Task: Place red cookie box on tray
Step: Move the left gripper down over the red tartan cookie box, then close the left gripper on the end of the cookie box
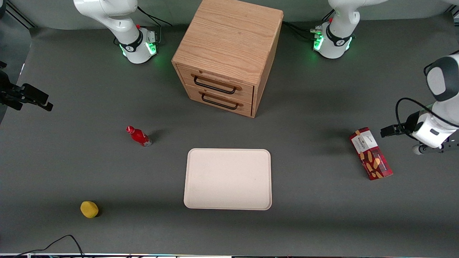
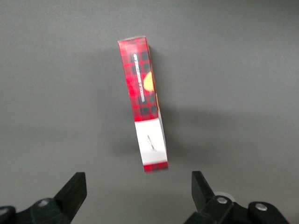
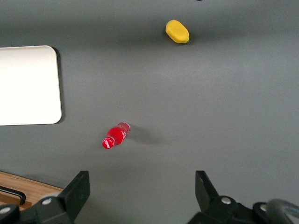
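The red cookie box (image 2: 146, 105) lies on the grey table (image 1: 315, 200) toward the working arm's end, well apart from the cream tray (image 1: 228, 154). The left gripper (image 2: 139, 189) hovers above it with jaws spread wide and holding nothing; the box's white-label end points into the gap between the fingers (image 2: 74, 191) (not touching either). In the front view the gripper is in sight just beside the box.
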Available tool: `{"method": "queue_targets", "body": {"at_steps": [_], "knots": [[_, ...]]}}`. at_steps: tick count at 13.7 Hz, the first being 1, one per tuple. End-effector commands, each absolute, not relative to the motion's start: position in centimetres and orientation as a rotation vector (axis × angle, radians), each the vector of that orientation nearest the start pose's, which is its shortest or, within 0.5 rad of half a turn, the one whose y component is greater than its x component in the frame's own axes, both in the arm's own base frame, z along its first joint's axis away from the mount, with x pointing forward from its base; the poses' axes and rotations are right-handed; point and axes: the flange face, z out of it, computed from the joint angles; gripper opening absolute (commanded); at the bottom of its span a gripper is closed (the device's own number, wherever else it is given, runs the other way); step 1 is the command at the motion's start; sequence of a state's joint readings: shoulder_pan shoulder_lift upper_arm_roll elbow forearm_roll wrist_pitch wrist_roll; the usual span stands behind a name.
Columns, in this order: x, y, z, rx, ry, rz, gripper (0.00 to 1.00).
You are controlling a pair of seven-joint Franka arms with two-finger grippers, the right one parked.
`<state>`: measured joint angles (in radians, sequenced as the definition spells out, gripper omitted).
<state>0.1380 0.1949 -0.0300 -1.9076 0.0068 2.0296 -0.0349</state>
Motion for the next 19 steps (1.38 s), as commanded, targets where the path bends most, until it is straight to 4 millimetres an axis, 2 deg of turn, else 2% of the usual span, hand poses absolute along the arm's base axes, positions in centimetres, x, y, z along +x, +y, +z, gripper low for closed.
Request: {"method": "queue_targets", "body": {"at_steps": [1, 6, 10, 12, 18, 19], "knots": [[60.1, 6.6, 35.5, -3.126, -0.258, 0.075, 1.0], [60.6, 7.1, 28.8, -3.128, -0.354, 0.019, 1.0], [60.2, 7.1, 25.0, -3.132, -0.37, -0.046, 1.0], [60.3, 7.5, 23.7, -3.132, -0.383, -0.059, 1.0], [60.2, 7.3, 23.4, -3.128, -0.412, -0.068, 0.98], [60.1, 7.2, 23.3, -3.129, -0.409, -0.066, 0.92]]}}
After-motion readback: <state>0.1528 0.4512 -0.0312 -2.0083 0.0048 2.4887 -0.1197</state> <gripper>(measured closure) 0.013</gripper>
